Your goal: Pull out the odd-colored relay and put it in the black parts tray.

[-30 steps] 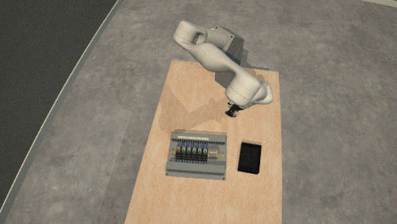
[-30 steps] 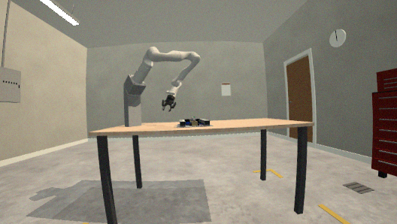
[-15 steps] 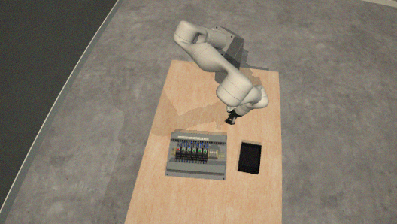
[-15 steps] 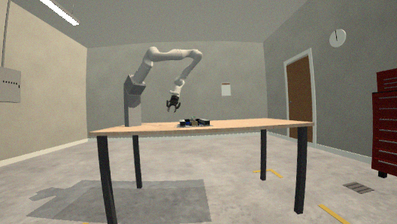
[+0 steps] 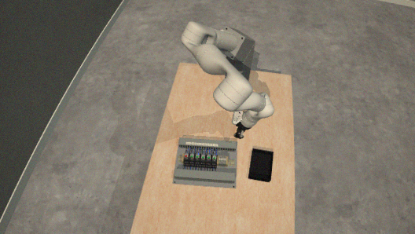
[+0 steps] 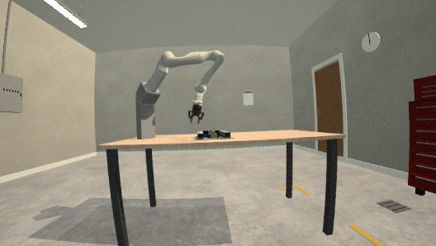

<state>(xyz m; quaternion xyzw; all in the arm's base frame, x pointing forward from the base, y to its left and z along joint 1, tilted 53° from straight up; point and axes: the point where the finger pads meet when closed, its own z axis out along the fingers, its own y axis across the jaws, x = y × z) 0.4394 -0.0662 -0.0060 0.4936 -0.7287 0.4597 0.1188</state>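
Observation:
The grey relay panel (image 5: 205, 161) lies flat on the wooden table. It carries a row of several relays; the leftmost relay (image 5: 185, 158) has a red button and the others have green buttons (image 5: 203, 158). The black parts tray (image 5: 261, 165) lies to the right of the panel and is empty. My gripper (image 5: 239, 134) hangs open and empty in the air, above the panel's far right corner. In the side view my gripper (image 6: 196, 120) is well above the panel (image 6: 212, 134), fingers pointing down.
The arm's grey base (image 6: 145, 111) stands at the far end of the table. The table edges lie close to the tray on the right.

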